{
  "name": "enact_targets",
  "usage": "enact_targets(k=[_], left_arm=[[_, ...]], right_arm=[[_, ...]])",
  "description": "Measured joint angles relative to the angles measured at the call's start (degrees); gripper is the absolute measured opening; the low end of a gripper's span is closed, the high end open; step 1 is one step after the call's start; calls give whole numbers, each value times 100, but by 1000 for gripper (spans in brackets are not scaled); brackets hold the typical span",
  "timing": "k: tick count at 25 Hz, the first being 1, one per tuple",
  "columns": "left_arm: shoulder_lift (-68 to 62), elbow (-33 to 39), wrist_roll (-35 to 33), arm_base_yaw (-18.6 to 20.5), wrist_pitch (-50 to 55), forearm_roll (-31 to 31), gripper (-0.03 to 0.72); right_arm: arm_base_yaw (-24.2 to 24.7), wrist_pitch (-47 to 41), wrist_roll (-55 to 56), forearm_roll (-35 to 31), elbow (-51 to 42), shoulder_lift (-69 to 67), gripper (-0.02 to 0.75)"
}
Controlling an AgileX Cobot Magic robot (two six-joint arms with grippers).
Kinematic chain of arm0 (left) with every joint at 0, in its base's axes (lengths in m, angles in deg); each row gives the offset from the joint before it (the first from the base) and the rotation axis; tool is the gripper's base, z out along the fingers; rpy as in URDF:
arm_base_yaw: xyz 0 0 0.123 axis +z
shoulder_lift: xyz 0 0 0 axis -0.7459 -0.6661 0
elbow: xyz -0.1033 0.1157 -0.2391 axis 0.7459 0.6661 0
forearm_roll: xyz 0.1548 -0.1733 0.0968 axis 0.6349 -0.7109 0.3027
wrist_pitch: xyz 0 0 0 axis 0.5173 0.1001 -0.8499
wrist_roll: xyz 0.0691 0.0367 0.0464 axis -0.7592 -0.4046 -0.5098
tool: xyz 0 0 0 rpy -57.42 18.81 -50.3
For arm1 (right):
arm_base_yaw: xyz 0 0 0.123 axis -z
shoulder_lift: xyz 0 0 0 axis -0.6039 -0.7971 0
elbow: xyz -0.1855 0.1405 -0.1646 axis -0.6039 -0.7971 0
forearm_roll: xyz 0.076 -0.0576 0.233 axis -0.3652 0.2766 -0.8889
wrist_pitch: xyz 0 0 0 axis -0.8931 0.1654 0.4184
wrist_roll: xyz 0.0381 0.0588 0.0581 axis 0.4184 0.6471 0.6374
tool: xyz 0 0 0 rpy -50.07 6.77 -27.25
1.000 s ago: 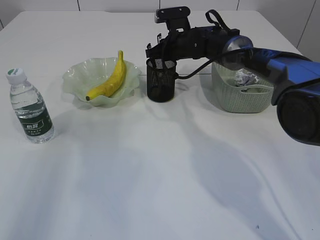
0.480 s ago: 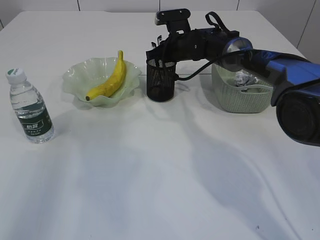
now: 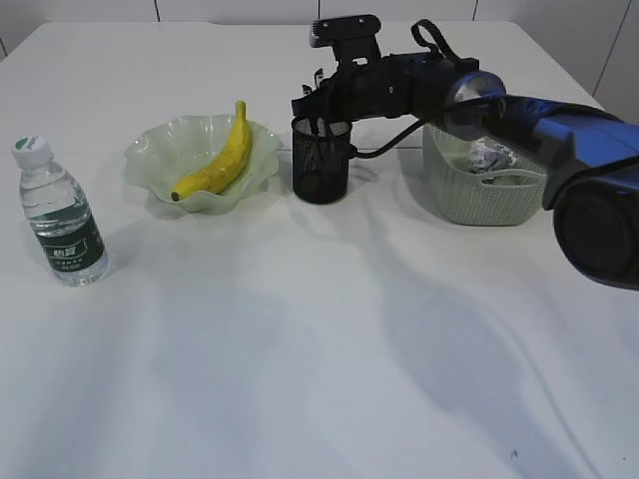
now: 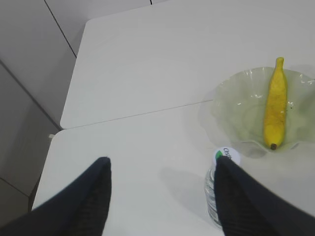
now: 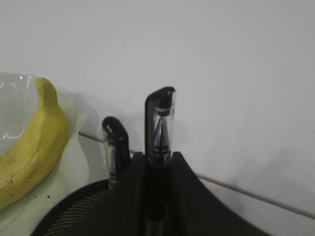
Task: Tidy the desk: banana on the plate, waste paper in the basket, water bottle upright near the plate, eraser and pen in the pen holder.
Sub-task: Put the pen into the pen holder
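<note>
My right gripper [image 3: 318, 112] hangs over the black mesh pen holder [image 3: 319, 162], shut on an upright black pen [image 5: 160, 129] whose lower end is inside the holder. A second pen [image 5: 114, 143] stands in the holder [image 5: 64, 217] beside it. The banana [image 3: 216, 160] lies on the pale green plate [image 3: 150, 160]. Far left, the water bottle [image 3: 60, 215] stands upright. Waste paper [image 3: 489, 155] lies in the basket [image 3: 484, 200]. My left gripper [image 4: 160, 164] is open above the table, and the bottle's cap [image 4: 227, 156] shows by its right finger. The eraser is out of view.
The table's far edge and a seam between two tabletops [image 4: 138, 114] run behind the plate [image 4: 236, 113]. The right arm [image 3: 559, 140] reaches over the basket from the right. Bare white tabletop [image 3: 300, 349] fills the front.
The right gripper with the pen has stayed in place over the pen holder. Nothing has moved.
</note>
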Motion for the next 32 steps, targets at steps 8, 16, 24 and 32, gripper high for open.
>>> enact_targets(k=[8, 16, 24, 32], left_arm=[[0, 0, 0, 0, -45, 0, 465], [0, 0, 0, 0, -45, 0, 465], [0, 0, 0, 0, -45, 0, 465], [0, 0, 0, 0, -45, 0, 465]], right_arm=[[0, -56, 0, 0, 0, 105, 81], [0, -95, 0, 0, 0, 105, 81], [0, -95, 0, 0, 0, 161, 83], [0, -95, 0, 0, 0, 223, 97]])
